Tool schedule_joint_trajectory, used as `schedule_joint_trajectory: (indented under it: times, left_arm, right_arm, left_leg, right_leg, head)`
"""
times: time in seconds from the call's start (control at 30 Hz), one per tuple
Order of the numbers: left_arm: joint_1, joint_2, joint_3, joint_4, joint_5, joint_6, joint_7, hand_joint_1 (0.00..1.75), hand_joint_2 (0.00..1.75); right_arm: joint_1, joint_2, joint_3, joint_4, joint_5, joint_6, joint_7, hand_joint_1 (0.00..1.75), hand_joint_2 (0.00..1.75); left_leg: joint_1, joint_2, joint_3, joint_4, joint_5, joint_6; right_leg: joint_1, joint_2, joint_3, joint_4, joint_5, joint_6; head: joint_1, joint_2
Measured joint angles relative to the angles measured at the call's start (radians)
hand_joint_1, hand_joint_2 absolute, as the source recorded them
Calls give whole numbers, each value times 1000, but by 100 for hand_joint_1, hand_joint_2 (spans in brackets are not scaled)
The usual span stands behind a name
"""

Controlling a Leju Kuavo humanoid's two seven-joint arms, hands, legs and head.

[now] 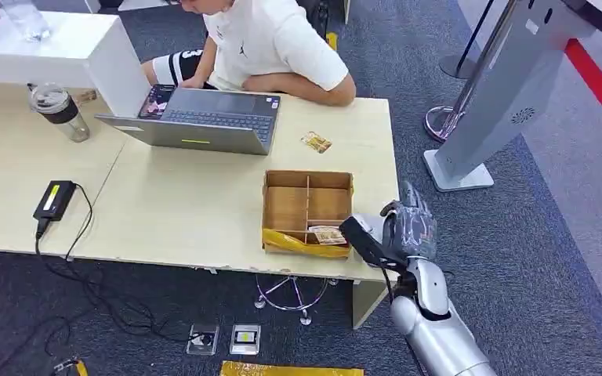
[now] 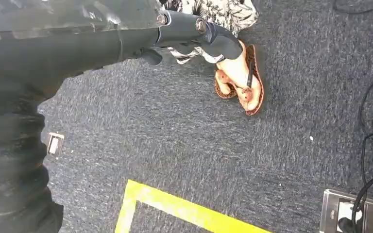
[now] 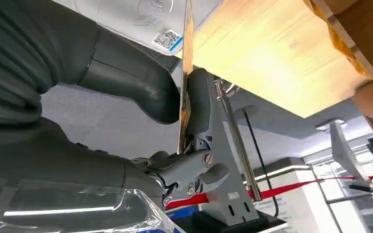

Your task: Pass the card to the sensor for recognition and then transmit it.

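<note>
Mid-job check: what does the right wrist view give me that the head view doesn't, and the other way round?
Right wrist view alone: the card, seen edge-on, pinched between the thick thumb and a finger, plus a grey panel with a QR sticker behind it.

Head view alone: the card inside the divided cardboard box, the laptop, a person seated at it, and a loose card on the table.

Both: the right hand, the cardboard box, the grey kiosk stand and the light wooden table.

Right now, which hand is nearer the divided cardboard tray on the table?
Right. The right hand, pinching a thin card, sits just beside the divided cardboard tray at the table's corner. The left hand hangs low over the grey carpet.
</note>
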Motion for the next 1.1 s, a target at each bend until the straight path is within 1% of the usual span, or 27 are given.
schedule_joint_trajectory:
  times: [0.17, 0.3, 0.47, 0.57, 0.77, 0.93, 1.1]
  left_arm:
    - [0, -4, 0, 0, 0, 0, 3, 0, 175]
    - [1, -6, 0, -6, -3, -8, 13, 0, 175]
    - [1, -5, 0, -14, -6, -15, 14, 0, 175]
    - [1, -5, 0, -19, -11, -20, 19, 0, 175]
    - [4, -5, 0, -29, -16, -37, 24, 0, 175]
    - [5, -2, 0, -34, -23, -56, 24, 0, 175]
    - [5, 4, 0, -34, -25, -63, 24, 0, 175]
  right_arm:
    - [-4, 6, 9, 42, -2, -11, -3, 175, 175]
    - [-18, 8, 13, 87, 9, -22, 29, 175, 175]
    - [-23, 8, 14, 124, 16, -29, 46, 175, 175]
    - [-35, 8, 14, 146, 32, -30, 80, 175, 175]
    - [-59, 5, 11, 195, 56, 3, 130, 175, 175]
    - [-68, 4, 5, 215, 70, 30, 154, 175, 175]
    - [-71, 4, -10, 222, 74, 45, 162, 175, 175]
  left_leg:
    - [0, 0, 0, 0, 0, 0]
    - [0, 0, 0, 0, 0, 0]
    - [0, 0, 0, 0, 0, 0]
    - [0, 0, 1, 0, 0, 0]
    - [0, 1, 2, 0, 0, 0]
    - [0, 3, 2, 0, 0, 0]
    - [0, 3, 3, 0, 0, 0]
  right_leg:
    - [0, 0, 0, 0, 0, 0]
    - [0, 0, 0, 0, 0, 0]
    - [0, 0, 0, 0, 0, 0]
    - [0, 0, 0, 0, 0, 0]
    - [0, 2, 1, 0, 0, 0]
    - [0, 3, 1, 0, 0, 0]
    - [0, 3, 1, 0, 0, 0]
  head:
    - [0, 0]
    - [0, 0]
    - [0, 0]
    - [0, 0]
    - [0, 0]
    - [0, 0]
    - [0, 0]
